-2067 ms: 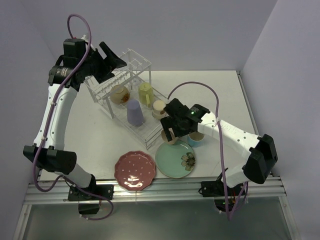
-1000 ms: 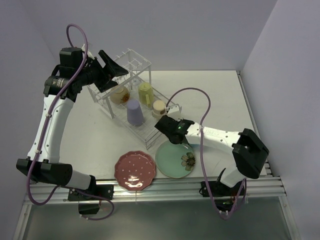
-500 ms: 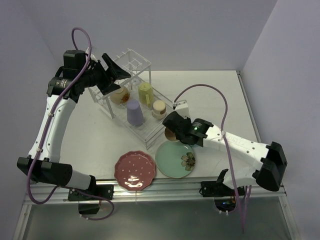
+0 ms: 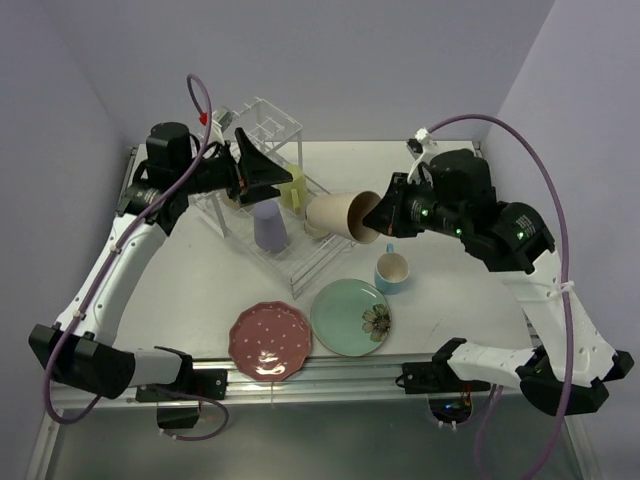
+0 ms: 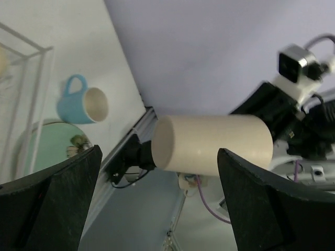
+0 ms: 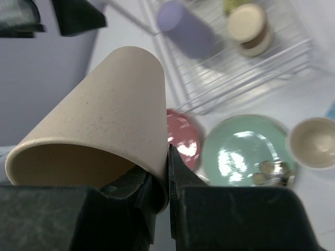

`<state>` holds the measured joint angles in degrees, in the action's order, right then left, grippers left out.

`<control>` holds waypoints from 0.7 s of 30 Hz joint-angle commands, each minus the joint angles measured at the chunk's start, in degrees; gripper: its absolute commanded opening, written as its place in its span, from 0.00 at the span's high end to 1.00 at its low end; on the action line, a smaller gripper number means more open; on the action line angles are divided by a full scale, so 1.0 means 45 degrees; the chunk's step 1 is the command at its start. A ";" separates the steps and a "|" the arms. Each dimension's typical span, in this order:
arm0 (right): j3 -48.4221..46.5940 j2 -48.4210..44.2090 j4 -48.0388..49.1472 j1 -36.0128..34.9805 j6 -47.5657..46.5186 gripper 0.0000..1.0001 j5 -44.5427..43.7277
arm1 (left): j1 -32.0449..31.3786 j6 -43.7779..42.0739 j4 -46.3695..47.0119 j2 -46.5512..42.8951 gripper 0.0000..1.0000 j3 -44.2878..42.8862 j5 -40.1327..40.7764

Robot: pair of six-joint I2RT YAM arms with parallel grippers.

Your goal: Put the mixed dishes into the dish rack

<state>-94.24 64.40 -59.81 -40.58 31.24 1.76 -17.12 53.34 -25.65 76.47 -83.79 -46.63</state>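
My right gripper (image 4: 377,220) is shut on the rim of the beige cup (image 4: 338,214), one finger inside and one outside. It holds the cup (image 6: 104,115) on its side in the air, beside the dish rack (image 4: 270,120), base pointing left. My left gripper (image 4: 270,180) hangs open over the rack, facing the cup (image 5: 209,144), with its fingers on either side and apart from it. A lavender cup (image 4: 268,228) and a yellow cup (image 4: 292,192) stand in the rack. On the table lie the pink dotted plate (image 4: 270,340), the mint-green plate (image 4: 351,316) and the light-blue cup (image 4: 392,270).
The rack's flat grid tray (image 6: 246,78) also holds a small cream dish (image 6: 248,26) beside the lavender cup (image 6: 188,31). The two plates sit close to the table's near edge, in front of the rack. Purple cables loop above both arms.
My right arm has lifted the beige cup from beside the mint plate and swung it up, now lying sideways in the air. My left gripper moved right over the rack and opened wider.
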 commanded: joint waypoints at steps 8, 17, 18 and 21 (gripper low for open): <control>0.0939 0.0123 0.3204 0.3177 0.2288 1.00 1.1301 | -0.0685 0.2522 0.6307 -0.2207 0.01 0.2371 -0.3095; 0.3596 -0.0542 0.8889 0.3431 0.6625 1.00 1.2870 | -0.1290 0.2560 0.6361 -0.2071 0.01 0.1999 -0.3211; 0.3830 -0.0542 0.9264 0.3451 0.6863 1.00 1.2929 | -0.1369 0.2676 0.6519 -0.2071 0.01 0.1979 -0.3270; 0.4066 -0.0367 0.9892 0.3529 0.7353 1.00 1.2832 | -0.1546 0.2833 0.6813 -0.2168 0.01 0.1979 -0.3426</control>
<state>-76.55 64.10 -27.00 -25.45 58.22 56.14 -23.18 65.08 0.23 67.48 -72.88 -59.66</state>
